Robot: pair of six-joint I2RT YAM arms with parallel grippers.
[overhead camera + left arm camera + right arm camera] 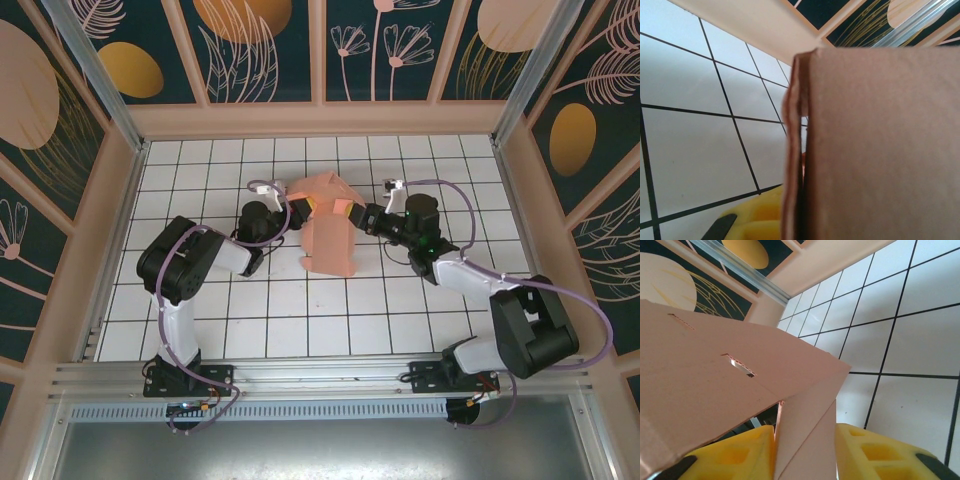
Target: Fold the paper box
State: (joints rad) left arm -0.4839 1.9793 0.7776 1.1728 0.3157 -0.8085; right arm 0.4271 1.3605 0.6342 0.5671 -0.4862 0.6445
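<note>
Overhead, the paper box [328, 238] lies partly folded on the white tiled tabletop [300, 320], in its far half and about midway between left and right, with panels raised off the tiles. The left gripper [295, 212] meets the box's left edge and the right gripper [358, 216] meets its right side, the two arms reaching in from either side. From the left wrist, a brown-looking cardboard panel [880, 150] stands on edge and covers the right of the picture, its layered edge running top to bottom. One yellow finger [757, 217] sits just left of that edge, the other is hidden behind the panel, but this gripper is clenched. From the right wrist, both yellow fingers [735, 455] stand apart, released, with a narrow pink flap [805, 435] rising in the gap between them. A broad panel with a small slot [740, 366] slopes over the left finger.
</note>
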